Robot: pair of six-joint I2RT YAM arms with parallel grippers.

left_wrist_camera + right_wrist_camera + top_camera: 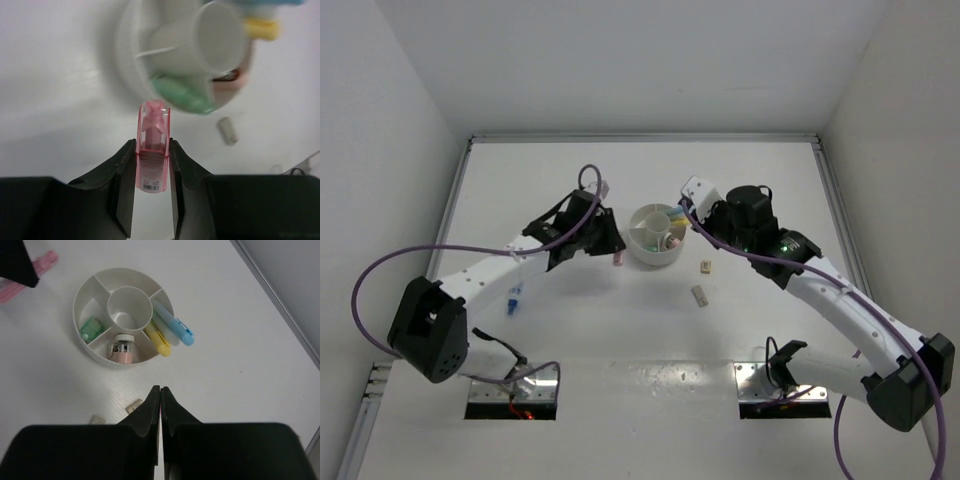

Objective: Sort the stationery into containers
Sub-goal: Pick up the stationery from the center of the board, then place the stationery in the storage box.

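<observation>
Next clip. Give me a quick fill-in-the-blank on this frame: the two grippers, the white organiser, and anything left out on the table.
1. The left gripper clamps a ____ marker between its fingers.
2. The right gripper is ____ and holds nothing.
3. The central well of the organiser is ____.
4. The loose marker on the table is ____.

Missing words: pink; shut; empty; blue.
</observation>
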